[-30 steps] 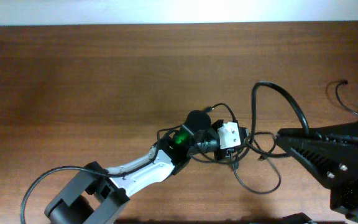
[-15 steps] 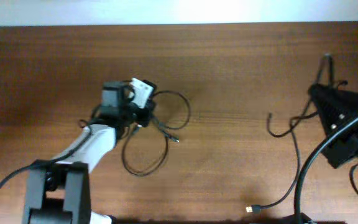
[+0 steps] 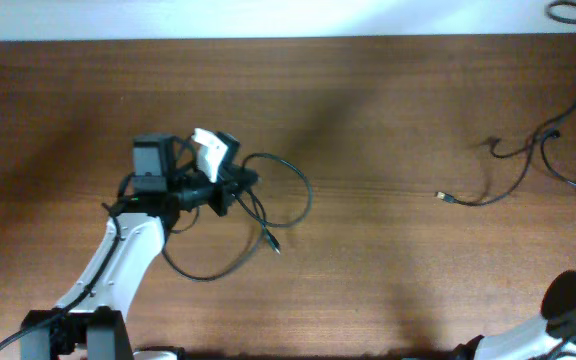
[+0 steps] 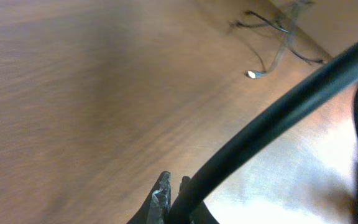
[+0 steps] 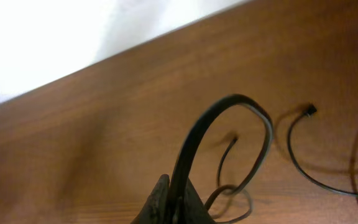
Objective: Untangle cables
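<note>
Just left of the counter's middle, your left gripper point(image 3: 240, 182), clamped on the looped cable point(image 3: 306, 186), has dragged it well clear of the strand point(image 5: 229, 98) the right gripper point(image 5: 169, 199) pinches, so they look separated.

No readable text, labels, brands, numbers or signs in any view.

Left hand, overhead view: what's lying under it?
A black cable loops out from beneath the left hand onto the table, plug end free. Where the hand grips it is covered.
</note>
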Controlling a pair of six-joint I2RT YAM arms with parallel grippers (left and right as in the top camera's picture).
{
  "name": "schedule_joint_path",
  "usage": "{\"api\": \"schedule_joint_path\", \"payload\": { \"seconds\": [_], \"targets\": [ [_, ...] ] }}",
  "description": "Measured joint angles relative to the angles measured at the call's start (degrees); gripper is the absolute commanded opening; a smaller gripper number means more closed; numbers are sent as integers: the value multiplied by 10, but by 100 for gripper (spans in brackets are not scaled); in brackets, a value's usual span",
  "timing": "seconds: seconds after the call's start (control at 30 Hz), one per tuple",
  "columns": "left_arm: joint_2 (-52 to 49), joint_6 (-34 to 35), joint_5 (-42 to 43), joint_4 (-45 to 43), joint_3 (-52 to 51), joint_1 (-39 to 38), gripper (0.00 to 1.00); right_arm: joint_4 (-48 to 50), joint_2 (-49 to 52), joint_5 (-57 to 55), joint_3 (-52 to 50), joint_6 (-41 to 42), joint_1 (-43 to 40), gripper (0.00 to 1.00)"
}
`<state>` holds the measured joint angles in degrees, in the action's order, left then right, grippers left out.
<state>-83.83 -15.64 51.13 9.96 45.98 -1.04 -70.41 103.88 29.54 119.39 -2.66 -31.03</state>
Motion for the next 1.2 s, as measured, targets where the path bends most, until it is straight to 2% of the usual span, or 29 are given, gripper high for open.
{"api": "schedule_joint_path", "payload": {
  "seconds": [0.13, 0.3, 0.33, 0.37, 0.43, 0.47, 0.5, 0.53, 0.57, 0.67, 0.73, 0.77, 0.83, 0.87, 0.9, 1.0, 1.07, 1.13, 1.17, 1.2],
  "targets": [
    [0, -2, 10, 16, 0, -85, 0, 50, 24, 39, 0, 9, -104, 4],
    [0, -13, -9, 31, 0, -171, 0, 24, 105, -42, 1, 148, -269, 4],
    [0, -13, -12, 31, 0, -176, 0, 30, 113, -38, 1, 154, -274, 9],
    [0, -13, -14, 31, 0, -179, 0, 29, 120, -33, 1, 162, -270, 99],
    [0, -13, -19, 31, 0, -179, 3, 15, 134, -25, 1, 165, -261, 99],
    [0, -13, -19, 31, 0, -179, 27, 15, 139, -16, 1, 164, -261, 99],
    [0, -13, -19, 31, 0, -179, 44, 17, 140, -8, 1, 163, -260, 99],
    [0, -16, -19, 32, 0, -179, 70, 19, 141, 14, 1, 164, -257, 99],
    [0, -16, -19, 33, 0, -179, 70, 19, 141, 21, 1, 164, -255, 99],
    [0, -18, -19, 37, 0, -179, 68, 14, 141, 38, 1, 253, -250, 99],
    [0, -19, -63, 4, -1, -179, 68, 13, 141, 81, 1, 229, -231, 99],
    [0, -19, -98, -19, -2, -179, 70, 6, 141, 103, 5, 191, -207, 99],
    [5, -37, -172, -39, -2, -180, 68, -8, 141, 120, 21, 129, -134, 99],
    [16, -50, -227, -26, -2, -180, 68, -23, 141, 101, 27, 92, -44, 99],
    [20, -56, -257, 17, 2, -180, 67, -34, 141, 77, 27, 80, -13, 98],
    [21, -49, -294, 247, 5, -180, 68, -45, 141, -37, 27, 53, 140, 99],
    [22, -16, -237, 384, 3, -180, 67, -60, 140, -113, 28, 48, 213, 99],
    [22, 0, -180, 452, 1, -181, 76, -85, 139, -153, 29, 43, 241, 99],
    [22, 4, -185, 436, 0, -182, 78, -100, 138, -167, 30, 41, 245, 99],
    [23, 7, -212, 381, -2, -181, 80, -106, 137, -169, 30, 39, 247, 99]
  ]
}}
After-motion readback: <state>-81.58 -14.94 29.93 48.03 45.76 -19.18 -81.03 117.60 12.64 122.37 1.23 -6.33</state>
